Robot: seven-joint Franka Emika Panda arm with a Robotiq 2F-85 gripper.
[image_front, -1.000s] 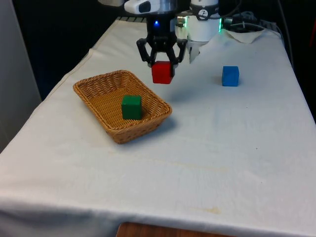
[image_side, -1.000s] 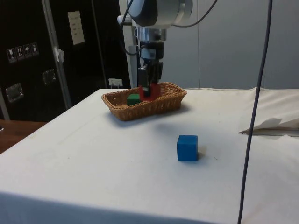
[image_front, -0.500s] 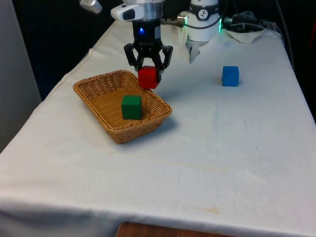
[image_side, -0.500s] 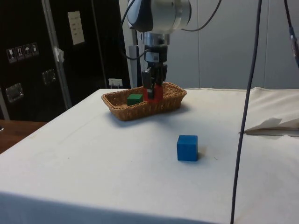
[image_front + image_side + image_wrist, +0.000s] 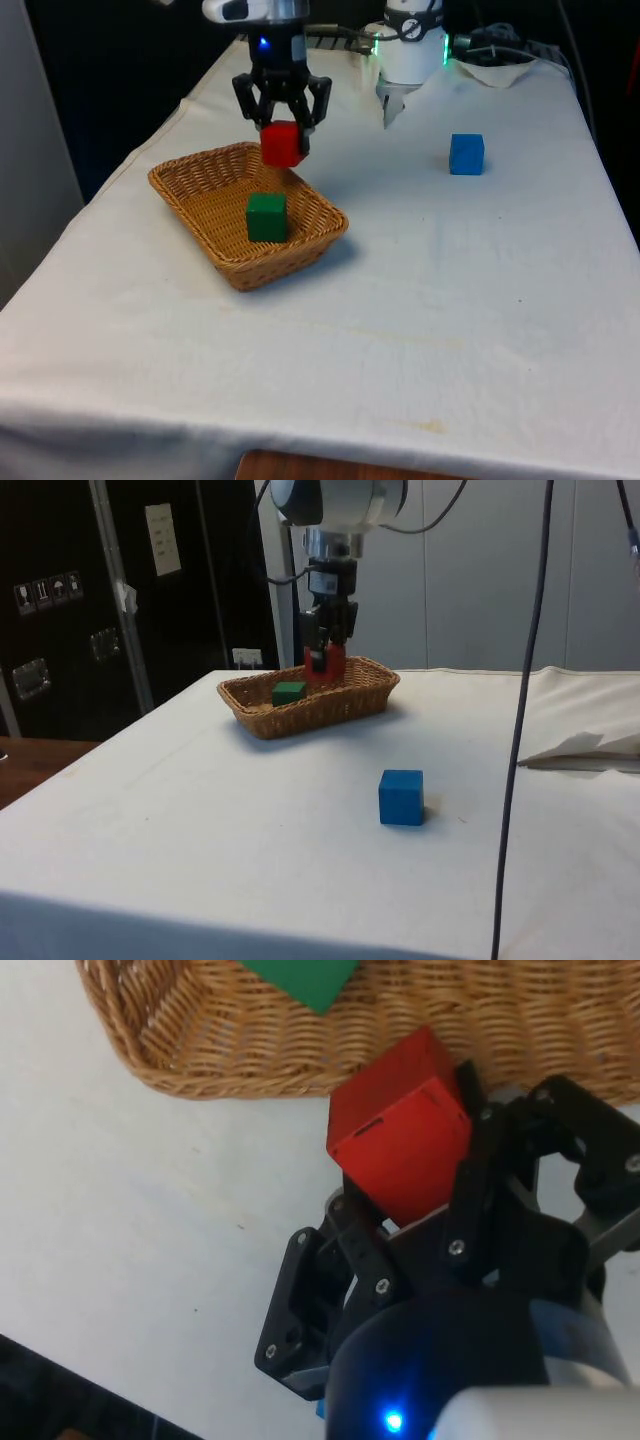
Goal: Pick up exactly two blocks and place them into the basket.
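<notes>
Here the gripper hangs in the air with its two black fingers pinching the red block, which sits between them and clear of everything below. Taking the wicker basket as the landmark, the red block is above its far rim, toward the corner nearest the robot; in the side view the held block shows just over the basket's back edge, and in the wrist view the block lies over the line where the woven rim meets the white cloth. The green block rests inside the basket, on its floor near the middle, upright. The blue block stands on the cloth well apart from the basket, off to the front view's right of it
</notes>
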